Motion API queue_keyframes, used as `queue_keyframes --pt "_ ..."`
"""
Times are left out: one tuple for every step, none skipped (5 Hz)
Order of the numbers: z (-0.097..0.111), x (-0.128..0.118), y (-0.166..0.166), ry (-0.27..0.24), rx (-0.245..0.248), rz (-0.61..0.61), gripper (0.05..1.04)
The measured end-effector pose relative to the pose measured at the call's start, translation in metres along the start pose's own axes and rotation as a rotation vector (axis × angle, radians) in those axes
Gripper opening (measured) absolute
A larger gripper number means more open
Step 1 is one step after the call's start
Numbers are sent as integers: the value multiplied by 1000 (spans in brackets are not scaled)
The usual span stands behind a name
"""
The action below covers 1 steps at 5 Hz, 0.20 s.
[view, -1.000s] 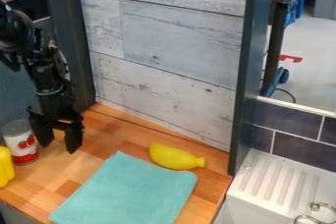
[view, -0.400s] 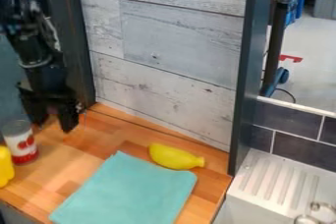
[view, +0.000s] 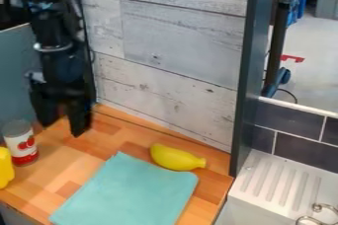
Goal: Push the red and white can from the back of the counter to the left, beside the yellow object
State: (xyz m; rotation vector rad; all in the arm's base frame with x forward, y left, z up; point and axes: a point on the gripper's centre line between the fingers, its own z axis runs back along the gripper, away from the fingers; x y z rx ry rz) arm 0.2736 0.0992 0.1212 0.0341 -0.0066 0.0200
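One tin can [view: 20, 142], its long axis upright, stands near the empty, wide-spread gripper [view: 63, 128], to its lower left in the view, with a cloth [view: 129, 192] to its lower right and a yellow thing [view: 5, 168] farther down left, cut off and hard to name.

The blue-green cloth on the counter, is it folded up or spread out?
Folded up; the cloth lies smooth, without visible bunching.
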Motion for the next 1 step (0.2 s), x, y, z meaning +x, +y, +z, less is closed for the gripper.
queue_keyframes --pt "8 -6 -26 36 14 -50 1003"
